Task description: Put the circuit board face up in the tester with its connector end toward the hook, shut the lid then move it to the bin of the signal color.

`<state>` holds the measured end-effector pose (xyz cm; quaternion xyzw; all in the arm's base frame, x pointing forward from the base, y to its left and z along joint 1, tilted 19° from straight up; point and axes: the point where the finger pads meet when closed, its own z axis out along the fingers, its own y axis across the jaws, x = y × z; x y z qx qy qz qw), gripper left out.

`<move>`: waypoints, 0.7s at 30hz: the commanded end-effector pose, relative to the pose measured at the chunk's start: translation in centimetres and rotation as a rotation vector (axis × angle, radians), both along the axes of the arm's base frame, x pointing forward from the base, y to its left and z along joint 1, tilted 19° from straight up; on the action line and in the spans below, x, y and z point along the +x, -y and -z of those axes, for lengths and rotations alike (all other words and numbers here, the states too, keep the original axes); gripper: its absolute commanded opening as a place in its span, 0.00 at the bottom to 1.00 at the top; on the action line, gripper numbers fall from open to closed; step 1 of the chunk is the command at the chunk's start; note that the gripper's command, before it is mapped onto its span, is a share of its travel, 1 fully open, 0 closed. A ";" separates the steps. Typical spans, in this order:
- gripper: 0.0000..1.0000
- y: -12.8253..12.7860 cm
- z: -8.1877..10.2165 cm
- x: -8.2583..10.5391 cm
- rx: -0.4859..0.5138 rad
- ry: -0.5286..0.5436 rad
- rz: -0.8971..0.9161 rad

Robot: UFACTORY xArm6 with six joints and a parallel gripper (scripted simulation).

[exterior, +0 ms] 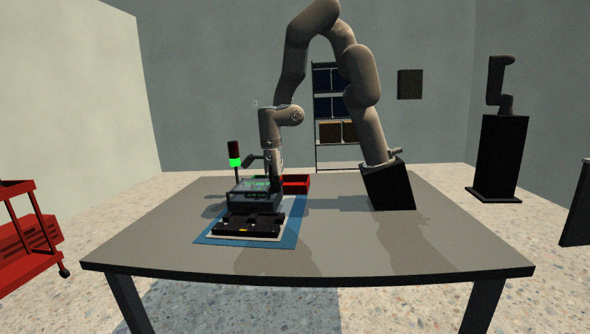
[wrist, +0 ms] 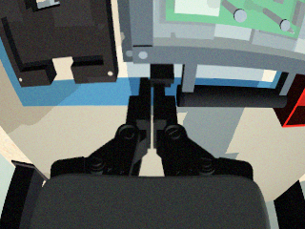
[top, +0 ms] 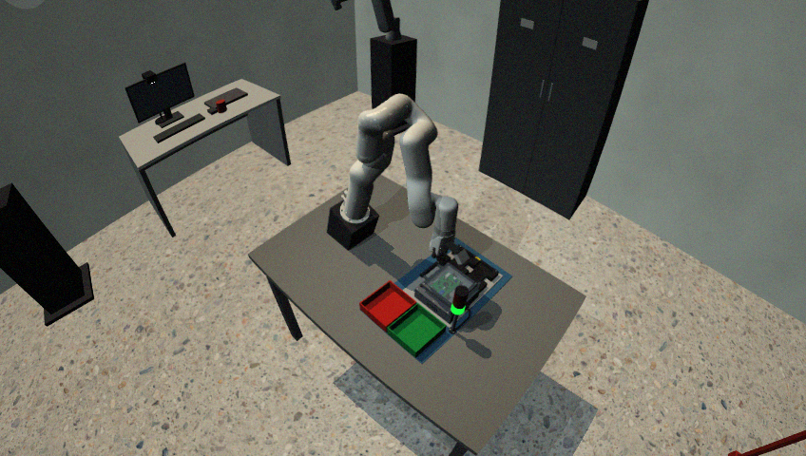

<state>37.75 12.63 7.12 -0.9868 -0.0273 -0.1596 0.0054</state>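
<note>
The signal tower (top: pixel 458 309) (exterior: pixel 234 161) glows bright green below a dark red segment. One bin is red (top: pixel 389 305) (exterior: pixel 295 184), the other bin green (top: pixel 416 330). The bench mat (top: pixel 408 276) (exterior: pixel 296 232) (wrist: pixel 81 93) is blue, and the floor (top: pixel 186 316) (exterior: pixel 513 306) is beige, speckled with darker chips.

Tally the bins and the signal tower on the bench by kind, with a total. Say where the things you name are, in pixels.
Red bin (top: pixel 388 305) (exterior: pixel 295 190): 1
Green bin (top: pixel 417 330): 1
Signal tower, lit green (top: pixel 458 308) (exterior: pixel 234 161): 1
Total: 3
</note>
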 end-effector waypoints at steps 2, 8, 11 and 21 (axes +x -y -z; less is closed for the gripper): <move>0.00 0.0 -0.1 0.1 0.001 0.004 0.000; 0.00 0.0 -0.5 0.0 0.001 0.004 0.000; 0.00 0.0 -1.8 -0.4 0.001 0.004 0.000; 0.00 0.1 -5.6 -1.7 0.001 0.004 0.000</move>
